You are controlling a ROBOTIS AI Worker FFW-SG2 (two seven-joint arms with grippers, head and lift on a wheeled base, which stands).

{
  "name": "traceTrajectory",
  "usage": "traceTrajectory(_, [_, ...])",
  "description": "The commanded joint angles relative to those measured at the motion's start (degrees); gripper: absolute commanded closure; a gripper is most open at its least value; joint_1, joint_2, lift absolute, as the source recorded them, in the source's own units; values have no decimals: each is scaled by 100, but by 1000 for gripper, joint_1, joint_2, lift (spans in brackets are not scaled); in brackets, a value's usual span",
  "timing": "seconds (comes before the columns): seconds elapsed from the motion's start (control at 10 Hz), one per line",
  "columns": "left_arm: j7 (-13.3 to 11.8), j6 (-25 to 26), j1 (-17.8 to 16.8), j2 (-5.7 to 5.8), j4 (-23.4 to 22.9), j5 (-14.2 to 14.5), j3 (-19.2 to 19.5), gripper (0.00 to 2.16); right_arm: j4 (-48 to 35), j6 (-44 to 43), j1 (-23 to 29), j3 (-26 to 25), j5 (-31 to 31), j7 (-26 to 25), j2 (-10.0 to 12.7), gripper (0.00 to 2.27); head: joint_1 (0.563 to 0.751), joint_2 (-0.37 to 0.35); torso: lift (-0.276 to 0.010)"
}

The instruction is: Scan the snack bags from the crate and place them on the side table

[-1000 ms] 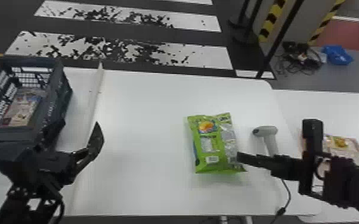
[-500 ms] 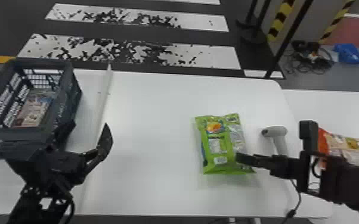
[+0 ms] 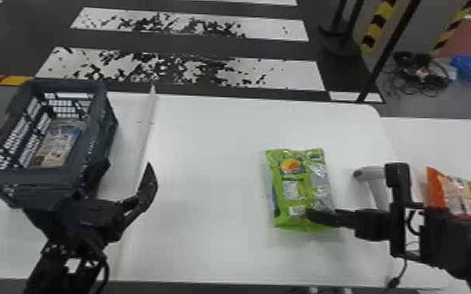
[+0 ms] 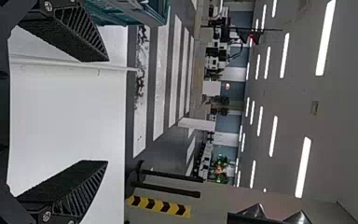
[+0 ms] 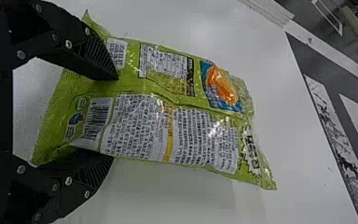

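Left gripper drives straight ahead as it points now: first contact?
Nothing obvious: the left gripper looks to have a free way over the white table and past its far edge. The crate sits close alongside; depth unclear, so a brush is possible.

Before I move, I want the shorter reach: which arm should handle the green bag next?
Right, probably: the right gripper is at the green bag, with the scanner and side table also on that side; the left gripper is by the crate.
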Motion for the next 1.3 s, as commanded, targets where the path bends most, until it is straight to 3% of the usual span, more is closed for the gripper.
traceTrajectory(0.0, [0, 0, 0, 0, 0, 0, 0, 97, -102, 18, 41, -97, -76, 59, -1, 2260, 695, -61, -81])
traceTrajectory(0.3, [0, 0, 0, 0, -9, 0, 0, 97, -533, 335, 243, -765, -683, 243, -10, 2260, 695, -65, -81])
traceTrajectory(0.6, [0, 0, 0, 9, -35, 0, -26, 97, -990, 581, 375, -1819, -1438, 331, 34, 2260, 695, -92, -81])
traceTrajectory(0.9, [0, 18, 0, 18, -62, 0, -35, 100, -972, 229, 358, -2681, -1895, -196, 70, 2260, 695, -175, -81])
traceTrajectory(1.2, [0, 18, 0, 18, -70, 0, -35, 100, -261, -474, 261, -3410, -2458, -794, 87, 2260, 695, -265, -81])
